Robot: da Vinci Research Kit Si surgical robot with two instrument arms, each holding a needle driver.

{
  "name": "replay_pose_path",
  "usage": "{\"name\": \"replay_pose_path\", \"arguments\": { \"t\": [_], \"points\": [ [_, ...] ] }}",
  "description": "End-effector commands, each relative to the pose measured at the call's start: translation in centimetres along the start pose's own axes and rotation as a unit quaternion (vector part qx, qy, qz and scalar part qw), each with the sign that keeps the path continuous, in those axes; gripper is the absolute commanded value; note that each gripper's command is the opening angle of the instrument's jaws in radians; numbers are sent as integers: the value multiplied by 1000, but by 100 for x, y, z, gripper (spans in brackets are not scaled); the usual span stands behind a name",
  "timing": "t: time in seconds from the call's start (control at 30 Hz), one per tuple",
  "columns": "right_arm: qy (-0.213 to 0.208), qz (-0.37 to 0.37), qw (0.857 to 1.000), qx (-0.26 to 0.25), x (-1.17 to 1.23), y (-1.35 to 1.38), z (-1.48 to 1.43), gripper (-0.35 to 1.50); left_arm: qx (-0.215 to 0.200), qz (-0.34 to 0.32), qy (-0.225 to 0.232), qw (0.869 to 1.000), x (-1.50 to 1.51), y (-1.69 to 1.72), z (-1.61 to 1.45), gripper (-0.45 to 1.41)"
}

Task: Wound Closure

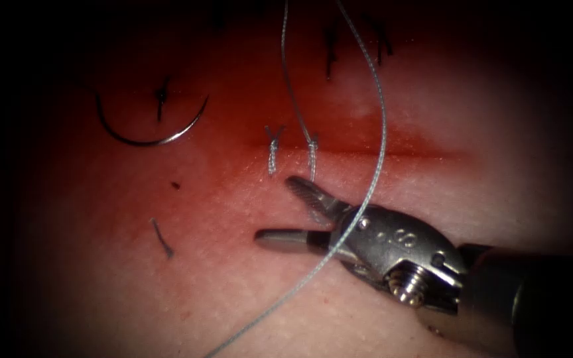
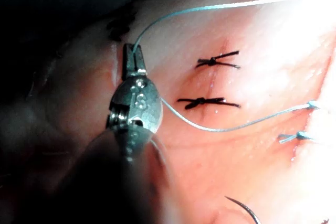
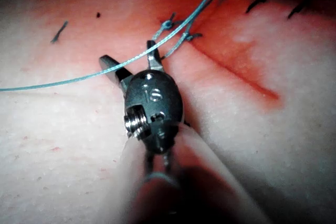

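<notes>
- Endoscope: right hand (image 1: 276, 212), shiny ribbed steel, jaws spread wide and holding nothing, sits on the glistening tissue (image 1: 167, 305) just below the cut (image 1: 379, 149). Pale braided thread (image 1: 373, 166) drapes over it. The curved needle (image 1: 150, 129) lies loose on the tissue's far left.
- Left wrist: left hand (image 2: 134, 56) pinched tight on the thread (image 2: 210, 8).
- Right wrist: the open hand (image 3: 131, 62), stamped "is".

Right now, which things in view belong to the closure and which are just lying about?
In hand: thread, held by shut left claw; open right claw, empty; cut; needle, free on tissue, left of cut.
Lying about: cut thread end; dark stitches.
</notes>
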Motion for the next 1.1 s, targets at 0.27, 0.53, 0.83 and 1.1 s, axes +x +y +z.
{"name": "replay_pose_path", "arguments": {
  "t": [0.27,0.53,0.83,1.1],
  "points": [
    [17,18,1000,-3,35,19,-9,119,-12,-4,9,1000,65,2,-14,-45],
    [2,15,1000,-9,37,40,13,143,-12,-7,7,1000,122,16,-18,-45],
    [9,10,1000,9,33,60,42,148,-13,-6,9,1000,162,24,-19,-45],
    [12,11,1000,13,39,65,57,148,-13,-9,10,1000,184,28,-20,-45]
  ]
}}
